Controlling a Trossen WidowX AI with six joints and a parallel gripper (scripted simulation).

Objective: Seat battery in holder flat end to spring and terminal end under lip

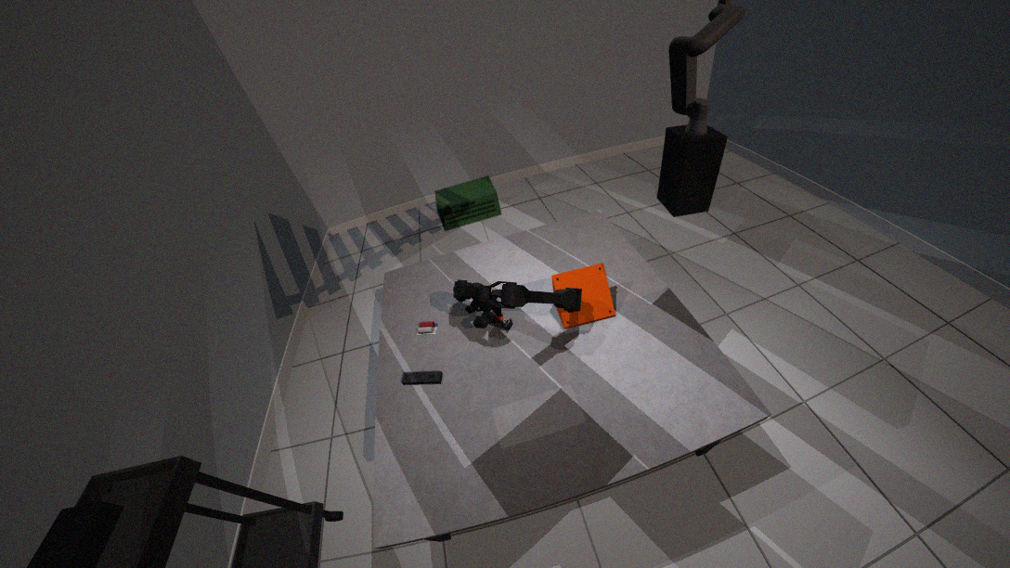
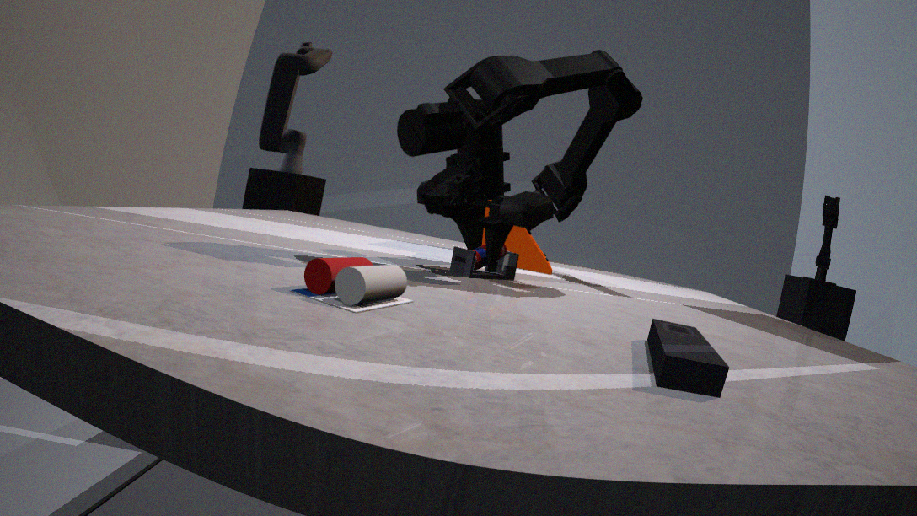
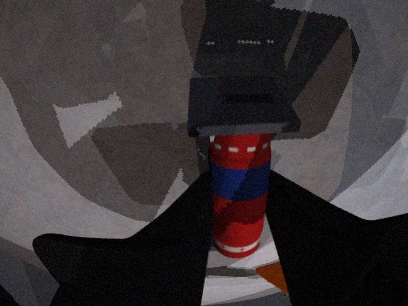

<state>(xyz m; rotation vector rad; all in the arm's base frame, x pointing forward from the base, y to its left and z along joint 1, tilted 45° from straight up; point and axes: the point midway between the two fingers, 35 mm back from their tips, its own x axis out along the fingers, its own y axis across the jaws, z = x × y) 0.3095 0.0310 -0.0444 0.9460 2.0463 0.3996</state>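
Note:
The battery [image 1: 500,319] [image 2: 480,255] [image 3: 240,215] is red with a blue band. My gripper [image 2: 485,254] [image 3: 236,178] is shut on it, one black finger on each side. The dark holder [image 2: 460,262] [image 3: 212,107] has an upright wall at each end, seen in the exterior view. The battery is between those walls, near their top edges, and looks slightly tilted. In the wrist view its far end meets or passes under the wall; its near end, with a white band, is in sight. The spring is hidden, and I cannot tell if the battery touches the holder's floor.
A red cylinder [image 1: 426,324] [image 2: 319,276] and a white cylinder [image 1: 425,329] [image 2: 378,284] lie side by side on a small card. A black block [image 1: 421,378] [image 2: 686,352] lies apart. An orange plate [image 1: 597,288] [image 2: 530,250] is by the arm's base. A green box [image 1: 469,203] stands beyond.

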